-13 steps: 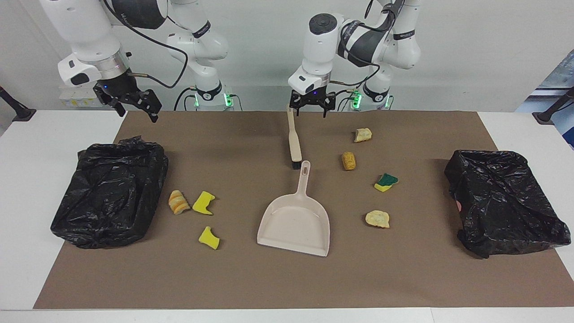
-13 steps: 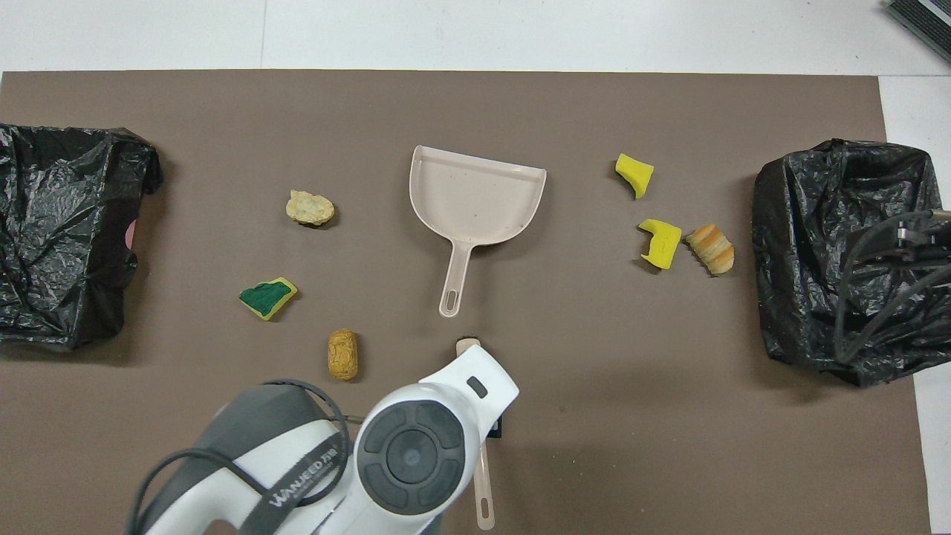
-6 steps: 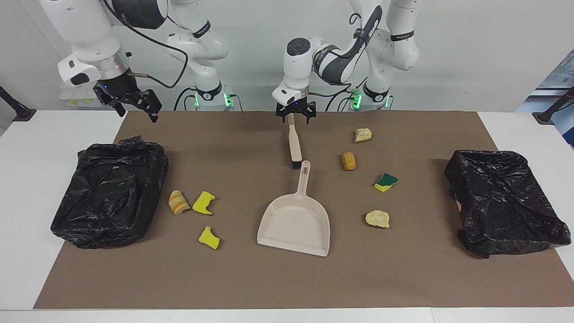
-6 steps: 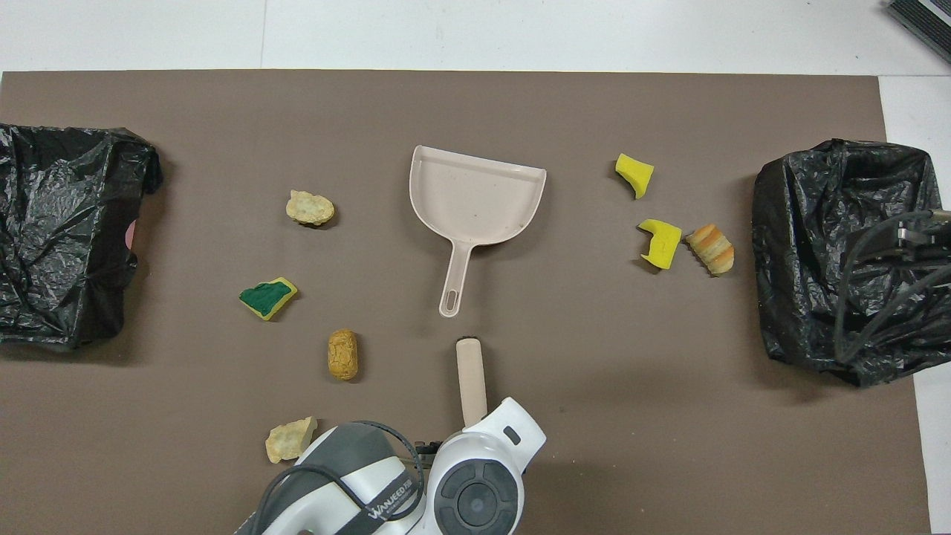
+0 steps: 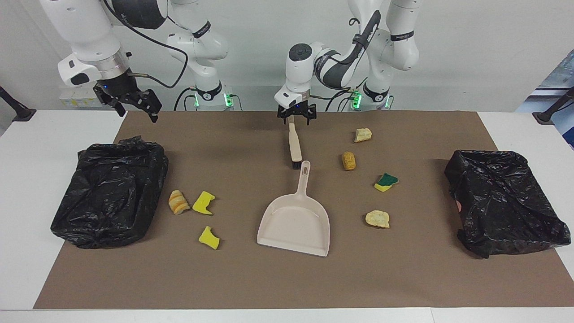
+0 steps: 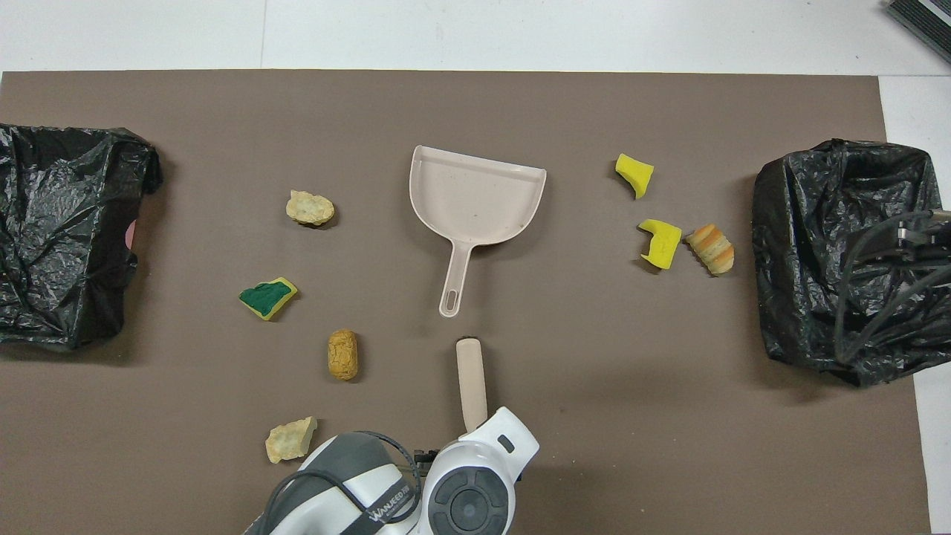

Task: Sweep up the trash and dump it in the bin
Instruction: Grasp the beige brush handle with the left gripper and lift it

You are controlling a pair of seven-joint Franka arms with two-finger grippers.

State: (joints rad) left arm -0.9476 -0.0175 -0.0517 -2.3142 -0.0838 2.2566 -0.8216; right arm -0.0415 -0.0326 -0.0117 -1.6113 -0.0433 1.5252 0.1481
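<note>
Left tool (image 5: 296,115) is low over the handle end of the beige brush (image 5: 293,146), its fingers spread to either side of the handle and not clenched; whether they touch it cannot be told. In the overhead view the left arm's wrist covers that end of the brush (image 6: 471,383).

Right tool (image 5: 134,102) waits in the air with fingers released, holding nothing, over the mat edge near the black bag-lined bin (image 5: 110,193) at the right arm's end of the table (image 5: 27,179).

Clock directions below are read in the overhead view, 12 o'clock pointing away from the robots, from the beige dustpan (image 6: 475,197). The dustpan lies mid-mat, handle pointing to 6 o'clock, its tip just short of the brush's bristle end.

Trash, seven pieces, all loose on the brown mat (image 6: 520,461):
- pale crumbly lump (image 6: 310,207) at 9 o'clock;
- green-topped sponge (image 6: 268,297) at 8 o'clock;
- tan-orange lump (image 6: 342,354) at 7 o'clock;
- pale torn lump (image 6: 290,439), also about 7 o'clock, closest to the robots, beside the left arm;
- yellow sponge piece (image 6: 634,174) at 3 o'clock;
- second yellow sponge piece (image 6: 660,243) at 4 o'clock, with a striped bread-like lump (image 6: 711,249) just beside it.

A second black bag-lined bin (image 6: 67,230) sits at the left arm's end. Nothing lies in the dustpan.
</note>
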